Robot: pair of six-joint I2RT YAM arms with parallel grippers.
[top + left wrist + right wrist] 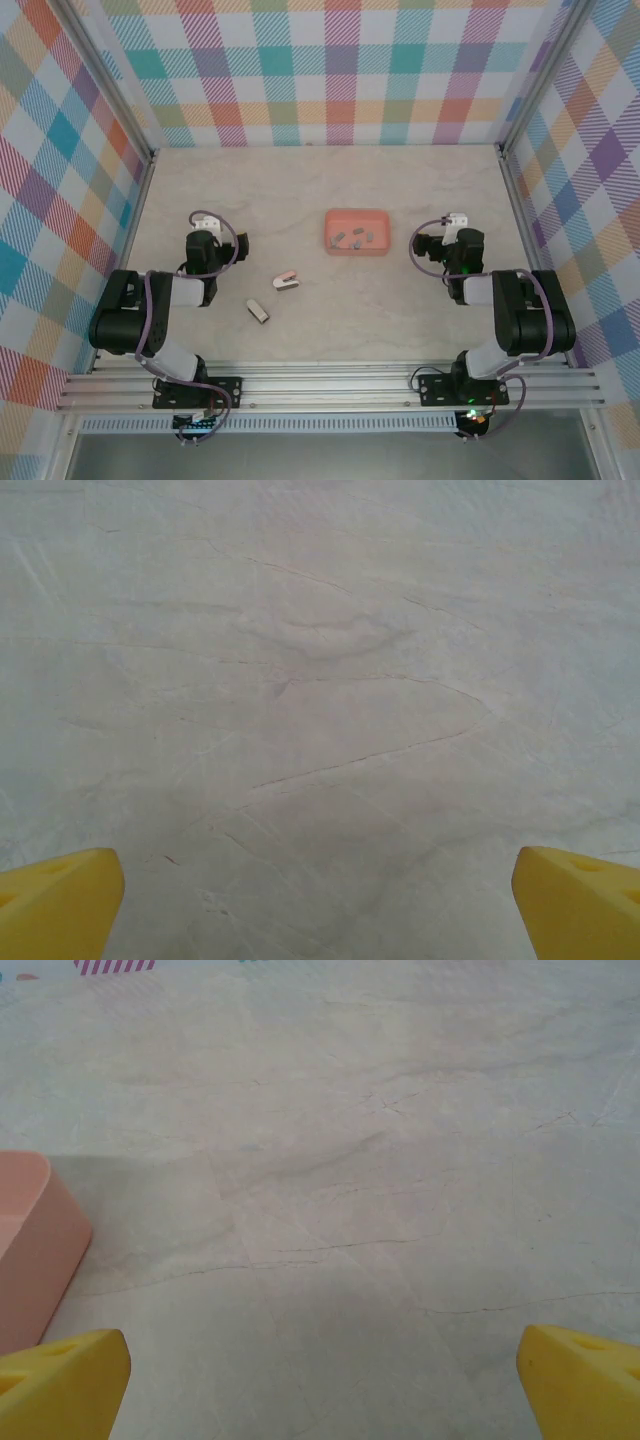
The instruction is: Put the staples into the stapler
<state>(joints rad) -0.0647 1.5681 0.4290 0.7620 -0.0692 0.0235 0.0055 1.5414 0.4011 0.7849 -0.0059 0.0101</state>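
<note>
The staples [355, 238] are seen as a few short grey strips lying inside the coral-pink tray [357, 231], just above the middle of the overhead view. The tray is judged to be there so that such small pieces are kept gathered in one spot. The stapler [285, 281], a small pink-and-white thing, is laid on the bare table [400, 320] below and to the left of the tray, apart from it. A small grey piece [259, 311] is set just lower left of that, and whether it belongs to the stapler cannot be told. The left pincer [320, 905] is held wide open over bare table at the left of the overhead view, with its yellow fingertips [60, 900] in the lower corners of its wrist view and nothing between them. The right pincer [320, 1385] is likewise spread wide and empty, to the right of the tray, whose pink wall is caught at the left edge of the right wrist view. Both arms are judged to be parked at the sides so that the middle is left uncovered, the right one nearer the staples and the left one nearer the stapler. No step of the loading is yet done.
</note>
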